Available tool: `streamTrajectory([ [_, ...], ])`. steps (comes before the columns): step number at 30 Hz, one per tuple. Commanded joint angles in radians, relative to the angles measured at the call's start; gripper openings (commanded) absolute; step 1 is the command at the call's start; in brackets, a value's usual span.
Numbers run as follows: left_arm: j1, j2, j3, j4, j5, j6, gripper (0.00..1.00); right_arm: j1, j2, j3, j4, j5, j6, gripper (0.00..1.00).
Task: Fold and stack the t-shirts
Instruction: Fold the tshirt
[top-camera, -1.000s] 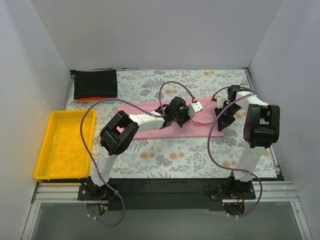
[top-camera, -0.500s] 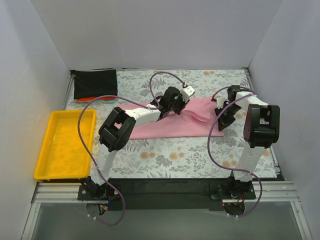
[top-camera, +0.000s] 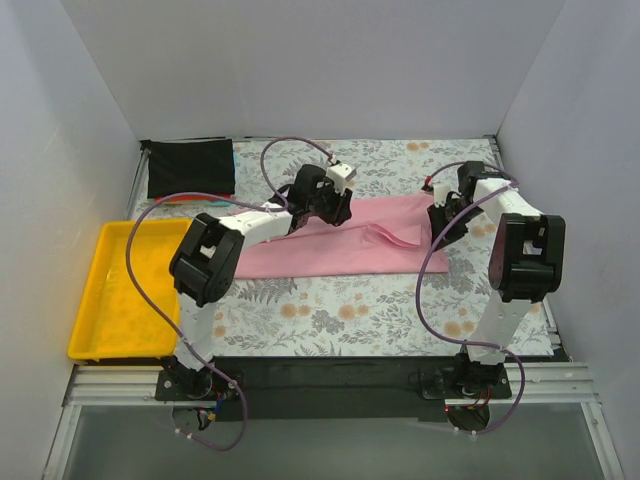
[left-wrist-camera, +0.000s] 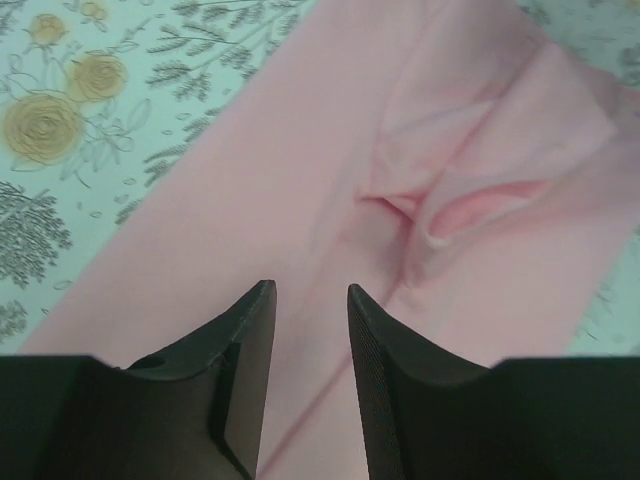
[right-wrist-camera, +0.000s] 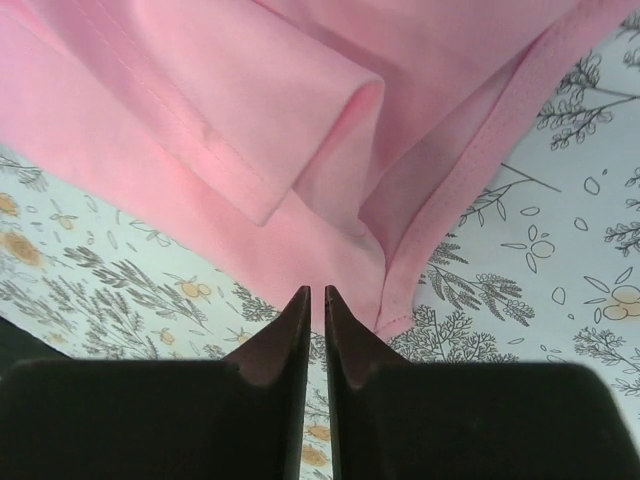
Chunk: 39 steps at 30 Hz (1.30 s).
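Note:
The light pink t-shirt (top-camera: 330, 248) lies flat across the middle of the floral table cloth, with a crease and loose fold towards its right end. It fills the left wrist view (left-wrist-camera: 300, 170) and the top of the right wrist view (right-wrist-camera: 200, 110). My left gripper (top-camera: 337, 208) hovers open and empty over the shirt's far edge, its jaws apart above the cloth (left-wrist-camera: 312, 292). My right gripper (top-camera: 440, 228) is shut at the shirt's right edge, its tips (right-wrist-camera: 313, 292) over the hem, nothing visibly between them. The black t-shirt (top-camera: 190, 168) lies folded at the back left on the orange-red one (top-camera: 185, 199).
A yellow plastic tray (top-camera: 85, 300) stands at the left edge. White walls close in the left, back and right. The floral table cloth (top-camera: 350, 310) shows bare in front of the pink shirt.
My left gripper has moved back and to the left along the pink shirt. The shirt's raised fold has dropped and it lies flatter. The right gripper has shifted slightly back at the right edge.

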Motion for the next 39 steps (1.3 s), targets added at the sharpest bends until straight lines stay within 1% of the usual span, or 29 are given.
streamTrajectory([
  [1, -0.02, -0.191, -0.079, 0.031, 0.169, 0.008, 0.34, 0.012, -0.046, 0.06, -0.024, -0.082, 0.034, 0.16],
  [4, -0.02, -0.218, -0.097, 0.017, 0.189, -0.005, 0.35, 0.02, -0.023, 0.086, -0.025, -0.092, 0.061, 0.2],
  [5, -0.02, -0.228, -0.115, 0.019, 0.191, -0.006, 0.35, 0.018, -0.016, 0.091, -0.025, -0.093, 0.065, 0.24],
  [10, -0.02, -0.275, -0.161, 0.019, 0.217, -0.019, 0.39, 0.018, 0.041, 0.122, -0.025, -0.113, 0.086, 0.35],
  [13, -0.02, -0.294, -0.201, -0.004, 0.217, -0.012, 0.4, 0.046, 0.069, 0.135, -0.027, -0.115, 0.1, 0.38],
  [21, -0.02, -0.363, -0.32, -0.007, 0.209, 0.004, 0.4, 0.07, 0.109, 0.154, -0.022, -0.139, 0.123, 0.39],
  [24, -0.02, -0.38, -0.368, 0.0, 0.183, 0.015, 0.41, 0.079, 0.116, 0.162, -0.022, -0.145, 0.134, 0.38],
  [25, -0.02, -0.384, -0.376, 0.0, 0.182, 0.018, 0.4, 0.083, 0.118, 0.165, -0.021, -0.147, 0.135, 0.37],
  [28, -0.02, -0.396, -0.403, 0.0, 0.177, 0.017, 0.4, 0.081, 0.129, 0.186, -0.022, -0.144, 0.141, 0.26],
  [29, -0.02, -0.401, -0.416, 0.0, 0.175, 0.017, 0.4, 0.083, 0.13, 0.197, -0.021, -0.142, 0.144, 0.12],
  [30, -0.02, -0.407, -0.42, 0.0, 0.172, 0.015, 0.4, 0.083, 0.139, 0.211, -0.021, -0.141, 0.147, 0.05],
  [31, -0.02, -0.412, -0.423, 0.0, 0.171, 0.015, 0.4, 0.083, 0.144, 0.224, -0.019, -0.145, 0.152, 0.01],
  [35, -0.02, -0.429, -0.443, -0.001, 0.162, 0.02, 0.4, 0.083, 0.172, 0.309, 0.022, -0.222, 0.173, 0.01],
  [39, -0.02, -0.438, -0.449, -0.009, 0.151, 0.024, 0.4, 0.083, 0.248, 0.385, 0.042, -0.277, 0.207, 0.01],
])
